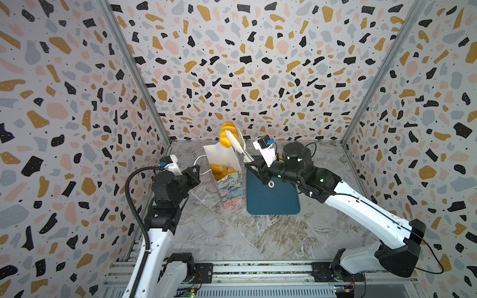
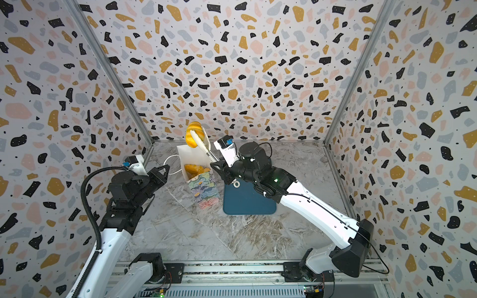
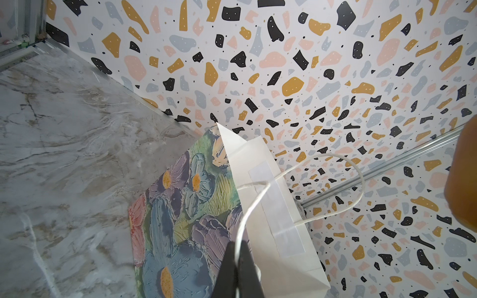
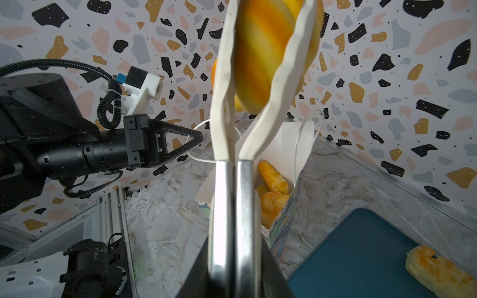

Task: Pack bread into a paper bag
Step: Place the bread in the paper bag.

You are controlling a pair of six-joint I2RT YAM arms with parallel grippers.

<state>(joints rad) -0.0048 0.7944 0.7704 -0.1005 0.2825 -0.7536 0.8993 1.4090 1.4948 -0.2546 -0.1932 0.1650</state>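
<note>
Golden striped roll (image 1: 226, 134) sits high above the open paper bag (image 1: 230, 187), squeezed in the tongs (image 1: 236, 143) that your right gripper (image 1: 254, 166) clamps shut, left gripper (image 3: 238, 260) pinched closed on the cord handle (image 3: 258, 201); release off-centre and it likely clips the rim, tipping the bag.

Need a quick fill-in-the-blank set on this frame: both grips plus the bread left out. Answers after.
1. The right gripper is shut on metal ____ that pinch a striped roll.
2. The left gripper is shut on the paper bag's white cord ____.
3. One crumb-topped piece lies on the teal ____.

Missing words: tongs; handle; tray.
</note>
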